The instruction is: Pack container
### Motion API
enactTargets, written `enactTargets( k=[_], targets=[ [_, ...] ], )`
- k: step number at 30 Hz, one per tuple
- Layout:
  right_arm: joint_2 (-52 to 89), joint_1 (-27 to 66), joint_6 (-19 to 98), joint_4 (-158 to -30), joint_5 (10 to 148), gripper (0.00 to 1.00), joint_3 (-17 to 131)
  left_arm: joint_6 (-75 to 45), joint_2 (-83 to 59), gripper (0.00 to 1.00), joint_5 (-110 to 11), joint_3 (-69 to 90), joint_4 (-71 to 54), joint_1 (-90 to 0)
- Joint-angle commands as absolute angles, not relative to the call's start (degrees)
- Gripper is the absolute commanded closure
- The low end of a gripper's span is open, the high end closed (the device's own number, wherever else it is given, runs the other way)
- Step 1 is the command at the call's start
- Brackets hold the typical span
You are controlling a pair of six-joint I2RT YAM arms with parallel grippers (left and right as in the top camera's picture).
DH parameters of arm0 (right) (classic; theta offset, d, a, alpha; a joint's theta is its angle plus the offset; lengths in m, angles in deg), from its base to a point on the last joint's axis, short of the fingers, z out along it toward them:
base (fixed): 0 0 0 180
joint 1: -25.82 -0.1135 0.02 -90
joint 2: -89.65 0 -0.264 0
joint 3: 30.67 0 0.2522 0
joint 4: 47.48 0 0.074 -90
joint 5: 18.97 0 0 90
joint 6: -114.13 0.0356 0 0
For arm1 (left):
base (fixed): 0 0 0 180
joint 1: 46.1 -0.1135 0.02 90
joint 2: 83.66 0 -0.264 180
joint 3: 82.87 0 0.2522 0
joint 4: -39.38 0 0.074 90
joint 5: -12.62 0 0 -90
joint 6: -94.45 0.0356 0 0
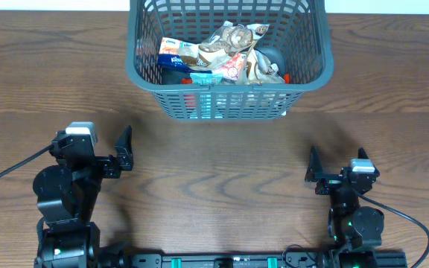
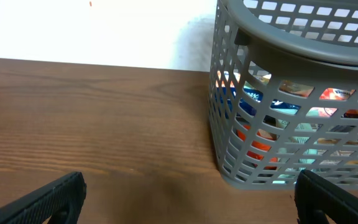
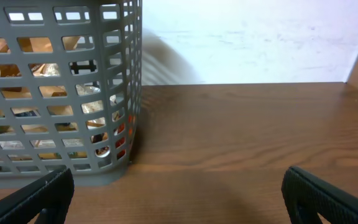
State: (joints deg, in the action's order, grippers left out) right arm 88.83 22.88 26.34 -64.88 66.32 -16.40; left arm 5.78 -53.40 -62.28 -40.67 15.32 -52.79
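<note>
The container (image 1: 144, 74), a large dark grey lattice basket, stands at the back middle of the wooden table and holds several snack packs (image 1: 226, 52). It also shows in the left wrist view (image 2: 229, 93) at the right and in the right wrist view (image 3: 114, 81) at the left, with packs visible through the slats. My left gripper (image 1: 124, 151) is open and empty at the front left, well short of the basket; it also shows in the left wrist view (image 2: 188, 199). My right gripper (image 1: 315, 173) is open and empty at the front right; it also shows in the right wrist view (image 3: 179, 196).
A white wall (image 2: 92, 28) rises behind the table's far edge. Cables run from both grippers out to the sides. Bare wooden tabletop (image 1: 222, 164) lies between the arms and the basket.
</note>
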Motion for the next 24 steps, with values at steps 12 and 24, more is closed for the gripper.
enactTargets(
  k=[12, 24],
  targets=[
    [89.4, 22.4, 25.3, -65.1, 66.5, 0.01, -16.6, 7.5, -54.1, 0.01, -62.7, -40.5, 14.7, -51.7],
    [89.4, 22.4, 25.3, -65.1, 66.5, 0.01, -16.6, 7.9, -69.1, 0.01, -74.3, -58.3, 31.1, -42.8]
  ],
)
